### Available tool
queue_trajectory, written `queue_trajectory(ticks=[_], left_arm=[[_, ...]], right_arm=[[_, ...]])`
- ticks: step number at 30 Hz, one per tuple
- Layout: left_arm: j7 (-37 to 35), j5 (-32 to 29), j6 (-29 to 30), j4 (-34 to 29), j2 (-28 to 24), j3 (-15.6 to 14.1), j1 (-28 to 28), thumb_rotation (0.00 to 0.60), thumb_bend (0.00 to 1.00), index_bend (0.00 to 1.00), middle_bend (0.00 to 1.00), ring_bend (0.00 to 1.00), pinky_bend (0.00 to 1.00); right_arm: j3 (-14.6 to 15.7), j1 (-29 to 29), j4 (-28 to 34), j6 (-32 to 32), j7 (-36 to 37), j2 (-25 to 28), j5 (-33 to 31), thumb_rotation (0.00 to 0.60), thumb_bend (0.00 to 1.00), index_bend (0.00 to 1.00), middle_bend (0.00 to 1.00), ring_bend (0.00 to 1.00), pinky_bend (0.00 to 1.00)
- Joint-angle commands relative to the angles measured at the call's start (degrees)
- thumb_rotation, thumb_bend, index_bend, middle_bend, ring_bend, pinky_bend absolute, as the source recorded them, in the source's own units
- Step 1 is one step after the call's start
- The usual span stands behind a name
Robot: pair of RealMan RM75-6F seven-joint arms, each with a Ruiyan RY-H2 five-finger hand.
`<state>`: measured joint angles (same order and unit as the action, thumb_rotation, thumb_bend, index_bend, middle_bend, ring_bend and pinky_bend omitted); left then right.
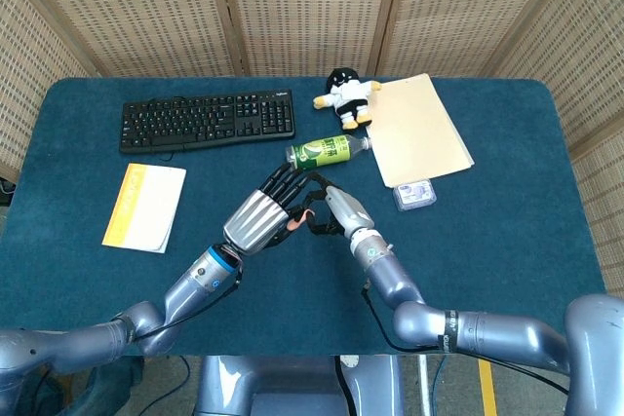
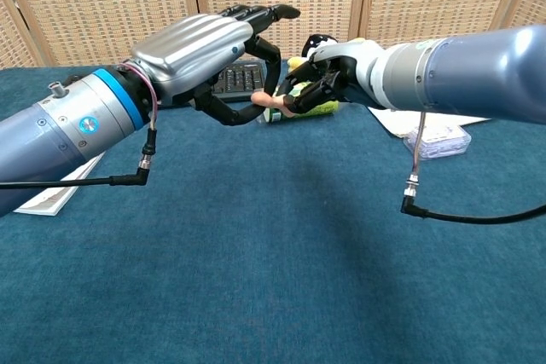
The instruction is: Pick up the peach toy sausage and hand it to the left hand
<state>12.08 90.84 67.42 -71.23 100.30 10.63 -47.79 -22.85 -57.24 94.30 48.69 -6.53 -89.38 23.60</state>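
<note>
The peach toy sausage (image 2: 271,102) is held above the blue table, pinched at one end by my right hand (image 2: 328,83). Its free end points left into my left hand (image 2: 213,49). That hand's fingers are spread over the sausage and its thumb curls beneath it, closing on it. In the head view the two hands meet mid-table, left hand (image 1: 261,217) and right hand (image 1: 336,209), with the sausage (image 1: 294,225) showing only as a small peach sliver between them.
A green bottle (image 1: 330,151) lies just behind the hands. Further back are a black keyboard (image 1: 208,120), a plush toy (image 1: 344,96) and a tan folder (image 1: 419,129). A yellow booklet (image 1: 145,207) lies at the left and a small clear box (image 1: 414,194) at the right.
</note>
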Motion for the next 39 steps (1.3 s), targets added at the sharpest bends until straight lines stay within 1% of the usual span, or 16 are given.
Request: queue_trajectory(ticks=[1, 3, 5, 10, 17, 28, 34, 39], left_arm=[[-0.1, -0.1, 0.1, 0.1, 0.0, 0.0, 0.0, 0.600, 0.53, 0.72, 0.00, 0.00, 0.00], [-0.2, -0.2, 0.3, 0.2, 0.0, 0.0, -0.1, 0.600, 0.53, 0.76, 0.00, 0.00, 0.00], [-0.3, -0.4, 0.4, 0.4, -0.1, 0.0, 0.0, 0.600, 0.53, 0.77, 0.00, 0.00, 0.00], [-0.6, -0.7, 0.7, 0.6, -0.7, -0.1, 0.1, 0.600, 0.53, 0.78, 0.00, 0.00, 0.00], [-1.2, -0.7, 1.8, 0.2, -3.0, -0.4, 1.0, 0.600, 0.54, 0.79, 0.00, 0.00, 0.00], [-3.6, -1.5, 5.3, -1.4, -10.3, -0.7, 4.6, 0.600, 0.55, 0.79, 0.00, 0.00, 0.00], [-6.5, -2.5, 8.1, -1.6, -15.6, -0.6, 7.7, 0.600, 0.55, 0.79, 0.00, 0.00, 0.00], [-8.7, -2.5, 9.3, -1.9, -18.5, -1.7, 10.1, 0.600, 0.55, 0.79, 0.00, 0.00, 0.00]], right_arm=[[0.2, 0.1, -0.1, 0.0, 0.2, 0.1, 0.2, 0.600, 0.77, 0.70, 0.14, 0.00, 0.00], [0.4, 0.2, -0.3, 0.0, 0.3, 0.2, 0.4, 0.600, 0.77, 0.72, 0.15, 0.00, 0.00], [0.6, 0.4, -0.4, 0.0, 0.4, 0.3, 0.6, 0.600, 0.77, 0.73, 0.15, 0.00, 0.00], [1.2, 0.8, -0.8, 0.2, 0.6, 0.5, 1.1, 0.600, 0.78, 0.77, 0.16, 0.00, 0.00], [2.3, 2.1, -0.8, 0.8, 0.9, 1.5, 2.0, 0.600, 0.78, 0.79, 0.17, 0.00, 0.00], [4.7, 6.6, 0.8, 2.5, 2.2, 5.1, 4.4, 0.600, 0.78, 0.80, 0.17, 0.00, 0.00], [5.8, 9.6, 1.4, 2.9, 3.6, 7.4, 6.0, 0.600, 0.78, 0.80, 0.17, 0.00, 0.00], [6.5, 11.7, 2.4, 3.3, 4.6, 9.0, 7.7, 0.600, 0.78, 0.80, 0.17, 0.00, 0.00]])
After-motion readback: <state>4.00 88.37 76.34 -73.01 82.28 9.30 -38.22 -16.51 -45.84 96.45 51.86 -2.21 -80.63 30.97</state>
